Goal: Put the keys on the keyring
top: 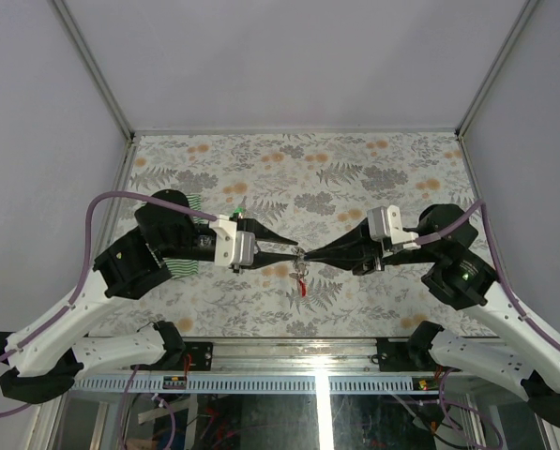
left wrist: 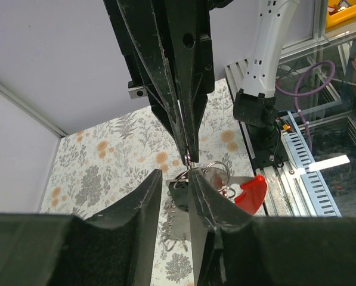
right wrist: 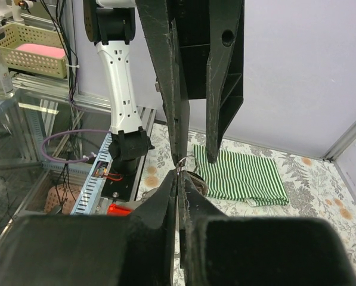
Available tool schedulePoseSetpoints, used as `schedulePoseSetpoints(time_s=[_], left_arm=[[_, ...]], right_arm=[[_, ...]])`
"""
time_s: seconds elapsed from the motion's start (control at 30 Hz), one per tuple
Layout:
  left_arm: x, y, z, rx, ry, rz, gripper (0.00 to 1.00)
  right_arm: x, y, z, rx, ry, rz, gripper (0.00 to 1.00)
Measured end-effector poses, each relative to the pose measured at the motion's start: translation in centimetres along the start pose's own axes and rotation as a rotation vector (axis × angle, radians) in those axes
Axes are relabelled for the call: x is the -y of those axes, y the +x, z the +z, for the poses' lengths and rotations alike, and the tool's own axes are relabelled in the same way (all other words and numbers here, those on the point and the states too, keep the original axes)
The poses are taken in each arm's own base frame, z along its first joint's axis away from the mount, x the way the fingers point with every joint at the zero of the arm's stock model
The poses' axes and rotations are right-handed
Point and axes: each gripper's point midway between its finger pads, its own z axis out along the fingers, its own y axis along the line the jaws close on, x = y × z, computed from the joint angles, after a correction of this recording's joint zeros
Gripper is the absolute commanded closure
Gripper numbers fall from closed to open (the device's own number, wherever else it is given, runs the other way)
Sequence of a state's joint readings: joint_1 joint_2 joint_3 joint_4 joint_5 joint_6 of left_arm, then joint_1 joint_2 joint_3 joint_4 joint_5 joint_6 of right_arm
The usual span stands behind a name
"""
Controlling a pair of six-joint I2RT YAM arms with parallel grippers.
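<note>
Left pincer (left wrist: 176, 182) narrowly parted around black-tagged key (left wrist: 178, 186); right pincer (left wrist: 188, 156) clamped on keyring (left wrist: 213, 170), presumably steadying it aloft for threading.

Floral-print tabletop (top: 373, 178) (orange and grey blooms) between plain pale walls (top: 289, 56).

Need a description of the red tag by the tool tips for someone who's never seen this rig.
On the floral table, find the middle, where the left tool and right tool meet tip to tip. A small bunch of silvery keys is at that meeting point, and the red tag shows on its near side. It is the only bright red piece over the tabletop.
</note>
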State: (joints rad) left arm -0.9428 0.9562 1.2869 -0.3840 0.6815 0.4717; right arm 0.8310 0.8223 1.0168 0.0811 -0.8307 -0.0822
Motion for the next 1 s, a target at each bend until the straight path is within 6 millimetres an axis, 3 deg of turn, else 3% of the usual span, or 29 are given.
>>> schedulePoseSetpoints(time_s=[0.33,0.57,0.7,1.0], left_arm=[[0.3,-0.4,0.1,0.018,0.022,0.007,0.76],[0.6,-0.4,0.2,0.024,0.043,0.010,0.87],[0.8,-0.5,0.2,0.029,0.055,0.015,1.00],[0.8,-0.6,0.3,0.033,0.060,0.021,1.00]], right_arm=[[-0.1,-0.4,-0.1,0.010,0.000,-0.007,1.00],[-0.1,-0.5,-0.1,0.012,0.000,-0.005,1.00],[-0.2,-0.6,-0.2,0.015,0.002,-0.009,1.00],[0.1,-1.5,-0.4,0.040,0.033,-0.009,1.00]])
